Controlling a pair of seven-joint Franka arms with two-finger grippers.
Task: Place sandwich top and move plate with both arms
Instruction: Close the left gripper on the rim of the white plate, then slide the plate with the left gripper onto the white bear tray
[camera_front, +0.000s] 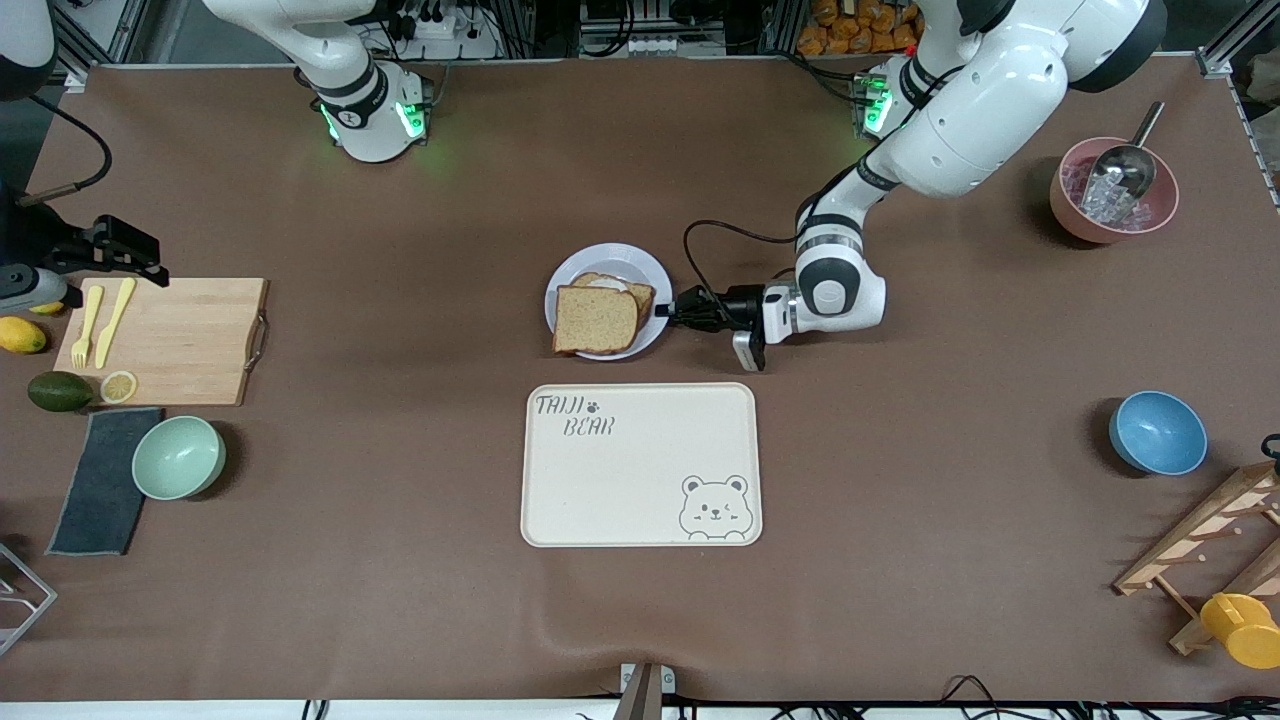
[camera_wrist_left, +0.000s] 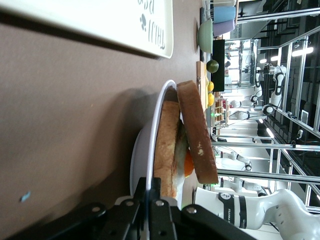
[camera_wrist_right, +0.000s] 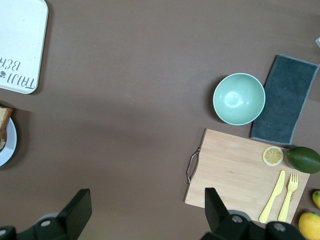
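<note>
The sandwich top, plain brown wholemeal with darker crust, lies skewed on the egg sandwich on the pale plate, just above the tray lettered "TAIJI BEAR". Left hand clenches the plate's rim; right hand, released, waits over the bench.

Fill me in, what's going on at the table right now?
The top slice of bread already sits on the sandwich on the plate. The left gripper is shut on the plate's rim at the end toward the left arm. The right gripper is open and waits above the table near the cutting board. The tray lies nearer the front camera than the plate.
</note>
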